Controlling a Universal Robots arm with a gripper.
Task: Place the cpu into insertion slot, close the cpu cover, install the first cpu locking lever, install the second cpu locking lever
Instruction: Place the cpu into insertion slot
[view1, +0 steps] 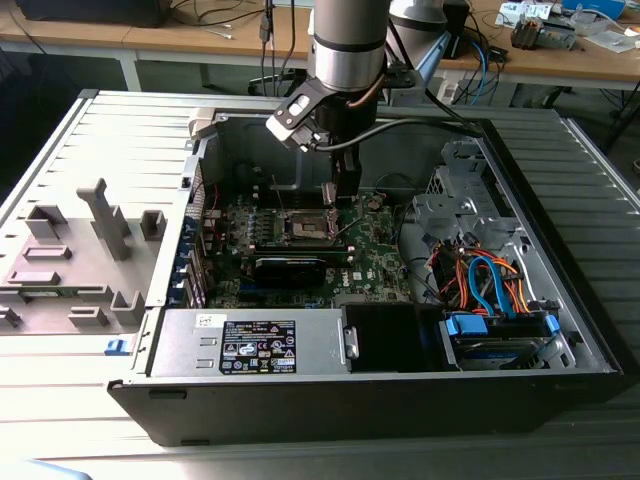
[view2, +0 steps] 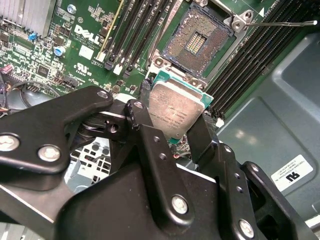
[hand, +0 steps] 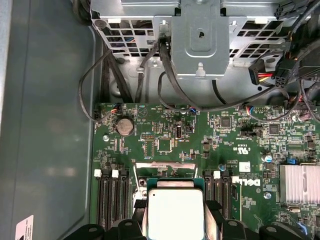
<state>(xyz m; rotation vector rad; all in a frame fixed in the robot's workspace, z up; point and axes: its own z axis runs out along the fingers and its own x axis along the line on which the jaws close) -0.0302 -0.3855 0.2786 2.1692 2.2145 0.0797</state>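
My gripper (view2: 172, 125) is shut on the cpu (view2: 177, 111), a flat square chip with a silver-grey top and green edge. A black finger (view2: 142, 130) presses on each of two opposite sides. The cpu (hand: 175, 212) hangs just above the green motherboard, beside the insertion slot (view2: 195, 42) and apart from it. The slot's dark pin field lies uncovered inside its silver rim. A thin locking lever rod (view2: 280, 23) sticks out from one corner of the slot. In the exterior view the gripper (view1: 338, 195) hovers by the slot (view1: 305, 226). The cpu cover is hidden from me.
Black memory slots (view2: 135, 30) flank the socket. A long black block (view1: 290, 268) lies in front of it. The case holds a power supply (view1: 250, 345) and a drive cage with coloured cables (view1: 490, 290). A grey finned heat sink (hand: 300, 182) stands on the board.
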